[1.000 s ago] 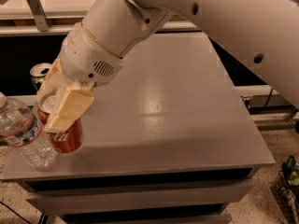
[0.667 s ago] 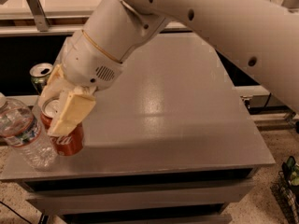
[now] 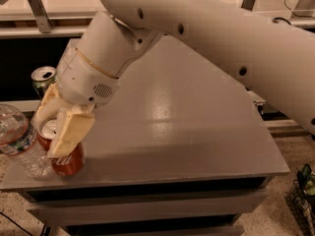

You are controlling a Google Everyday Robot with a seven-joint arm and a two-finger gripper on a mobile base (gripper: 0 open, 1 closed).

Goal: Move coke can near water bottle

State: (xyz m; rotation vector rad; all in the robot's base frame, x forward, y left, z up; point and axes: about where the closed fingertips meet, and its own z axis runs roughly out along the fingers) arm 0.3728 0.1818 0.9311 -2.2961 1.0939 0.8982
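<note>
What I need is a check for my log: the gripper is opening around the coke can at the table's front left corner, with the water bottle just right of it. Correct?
Not quite. The camera view shows the water bottle just left of the coke can, not right of it. The rest stands: the gripper is opening around the can at the table's front left corner.

Glossy white and rounded, dotted with small dark holes (image 3: 180, 29) along the arm (image 3: 221, 43), banded by a thin tan seam (image 3: 96, 69) above a vent grille (image 3: 102, 90), ending in a cream gripper (image 3: 53, 132) at lower left.
</note>
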